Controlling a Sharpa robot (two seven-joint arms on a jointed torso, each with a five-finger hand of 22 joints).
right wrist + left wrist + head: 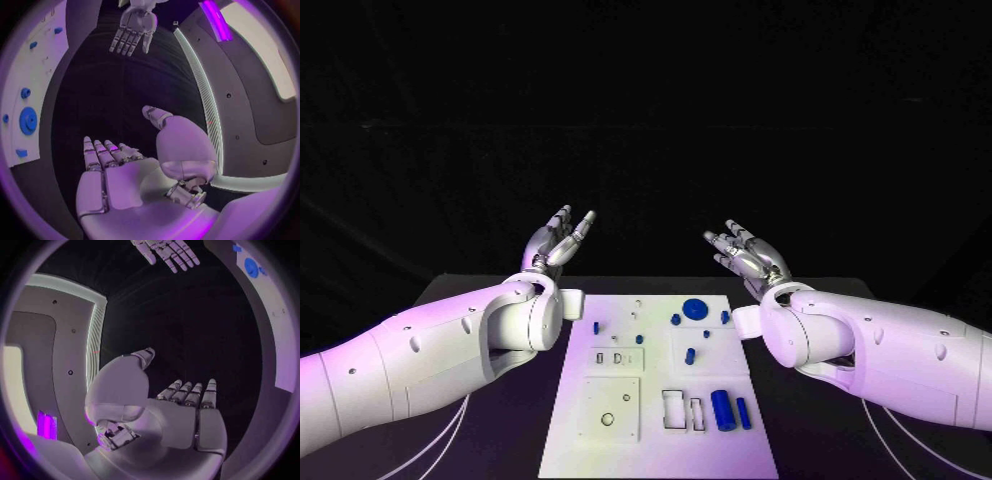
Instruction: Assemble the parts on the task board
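Currently the left robot hand (557,243) and right robot hand (749,255) hover empty, fingers apart, above the task board (661,440), whose near edge is cut off.

The right hand (134,182) is empty, fingers (103,155) apart, beside the task board (34,75).

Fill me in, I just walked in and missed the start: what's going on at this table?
Nothing is being handled yet. The left hand and right hand are raised above the far end of the table, fingers apart, holding nothing. Between the arms lies the white task board with small blue parts on it, including a round blue disc. Assembly looks not yet begun.
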